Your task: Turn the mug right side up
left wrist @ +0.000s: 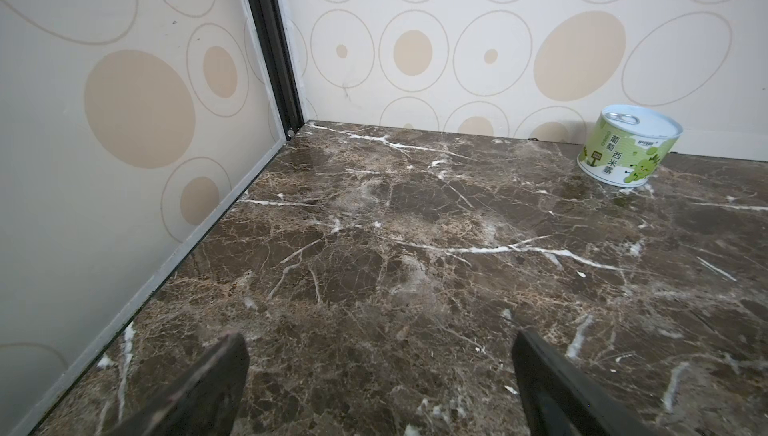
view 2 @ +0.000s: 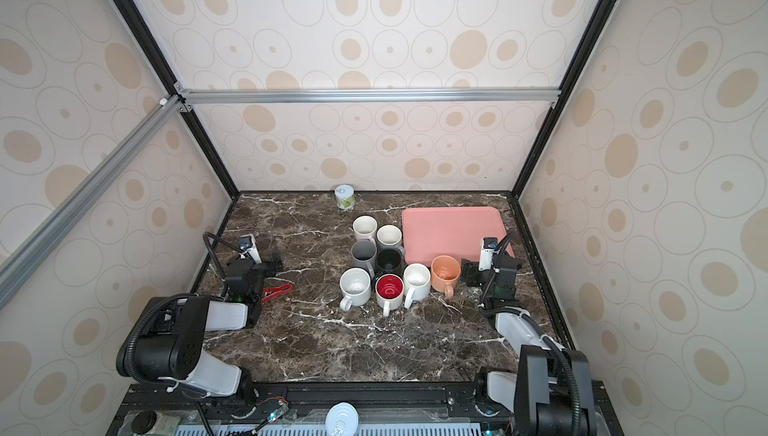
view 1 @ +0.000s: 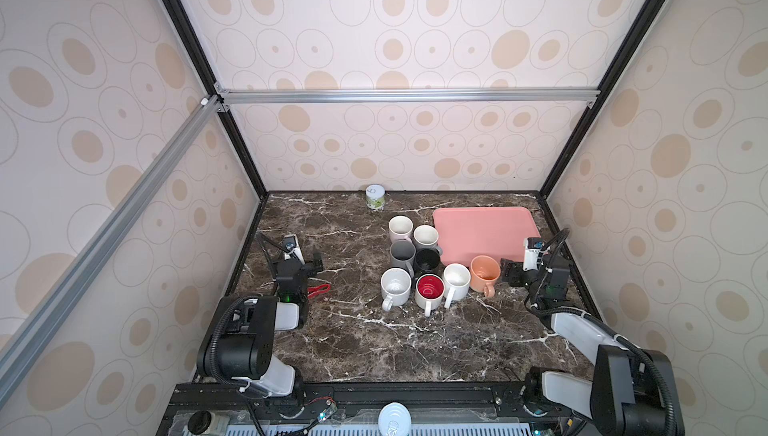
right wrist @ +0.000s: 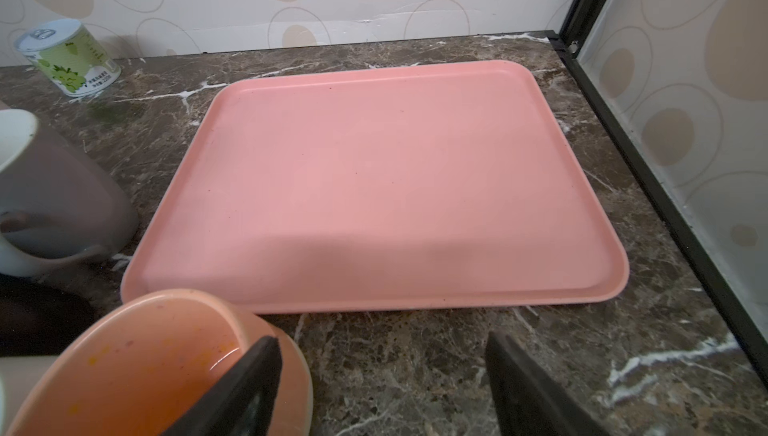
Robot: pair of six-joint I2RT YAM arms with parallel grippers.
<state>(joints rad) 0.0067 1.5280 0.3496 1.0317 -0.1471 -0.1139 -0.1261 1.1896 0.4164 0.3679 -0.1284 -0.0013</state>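
Observation:
An orange mug (view 1: pixel 484 274) (view 2: pixel 445 274) stands upright on the marble table, mouth up, handle toward the front, at the right end of a cluster of mugs. My right gripper (view 1: pixel 510 273) (view 2: pixel 471 273) sits just to its right, open. In the right wrist view the gripper (right wrist: pixel 384 342) has only bare table between its fingers, and one finger (right wrist: pixel 249 376) overlaps the orange mug's (right wrist: pixel 137 371) rim. My left gripper (view 1: pixel 316 265) (left wrist: pixel 380 338) is open over bare table at the left, far from the mugs.
Several other mugs stand upright left of the orange one, among them a red-lined mug (view 1: pixel 430 288) and a black mug (view 1: pixel 427 259). A pink tray (view 1: pixel 484 226) (right wrist: pixel 374 172) lies behind. A green can (view 1: pixel 375 197) stands at the back wall. A red object (view 1: pixel 319 290) lies by the left arm.

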